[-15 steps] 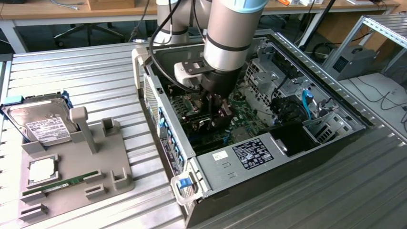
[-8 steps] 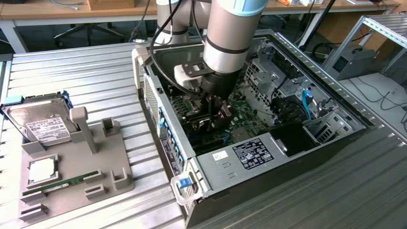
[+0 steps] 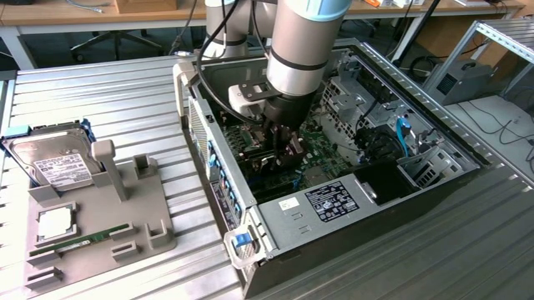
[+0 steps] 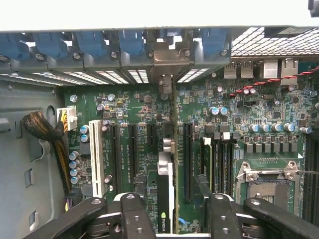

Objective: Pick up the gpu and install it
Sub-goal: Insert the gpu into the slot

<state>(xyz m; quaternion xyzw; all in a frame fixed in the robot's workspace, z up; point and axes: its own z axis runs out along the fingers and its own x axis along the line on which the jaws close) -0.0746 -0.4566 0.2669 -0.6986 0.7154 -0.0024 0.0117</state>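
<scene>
Exterior view: arm reaches down into the open PC case (image 3: 367, 206), gripper (image 3: 282, 145) low over the motherboard (image 3: 321, 140). Fixture tray (image 3: 84, 225) beside the case holds the hard drive (image 3: 52, 164) and memory stick (image 3: 82, 240).

Wrist view: gpu (image 4: 167, 191) stands on edge in a slot, bracket up at the rear slot covers (image 4: 119, 47). Jaws straddle it with gaps either side, so apparently open, not clamping. Card looks seated; latching can't be judged.
</scene>
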